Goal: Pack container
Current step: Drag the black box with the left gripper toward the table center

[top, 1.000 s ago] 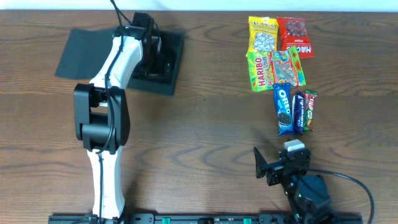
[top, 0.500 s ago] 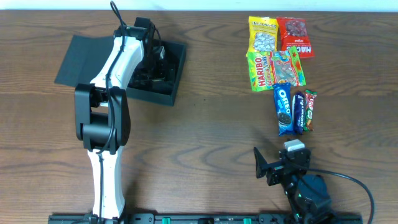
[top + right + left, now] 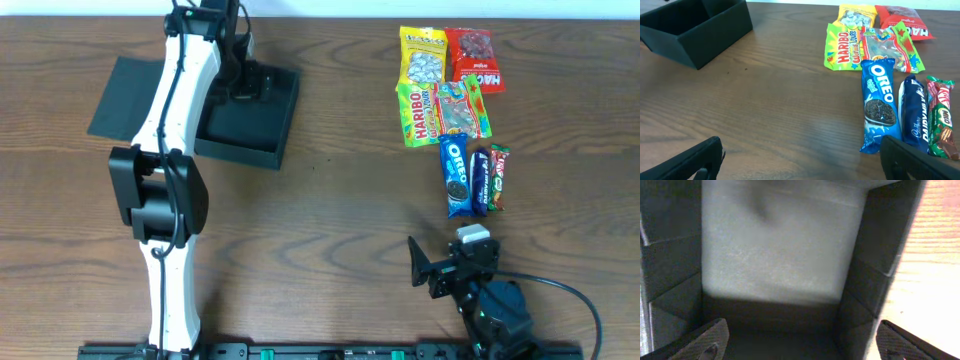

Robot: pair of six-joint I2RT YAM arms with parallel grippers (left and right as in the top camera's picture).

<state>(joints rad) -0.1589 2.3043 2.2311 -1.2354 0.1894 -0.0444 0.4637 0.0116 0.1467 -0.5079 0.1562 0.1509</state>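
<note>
Down at the left fingers [image 3: 705, 340], we see both tips spread wide at the lower corners of the left wrist view, with nothing between them. Just beyond them lies the bare grey floor of the container [image 3: 780, 255], its dark walls rising on either side. From overhead, the left arm reaches across the table [image 3: 330, 220] to the far left part, and its fingers sit over the far edge of the container [image 3: 250, 128]. We cannot tell whether the tips touch the box. The container stands open and holds nothing that we can see, and its flap lid [image 3: 125, 95] lies flat on the table to its left. The right fingers [image 3: 690, 160] are also parted and hold nothing. They hang low over bare wood near the front edge of the table, well apart from the container. Ahead of them the snacks lie in a cluster on the right side. An Oreo packet [image 3: 455, 175] lies closest, with a dark blue chocolate bar [image 3: 480, 178] just beside it and a red-and-green bar [image 3: 497, 175] against that. Farther back are a Haribo packet [image 3: 420, 115] with a clear window showing the gummies, then a yellow packet [image 3: 423, 55] and a red packet [image 3: 475, 58] side by side.
</note>
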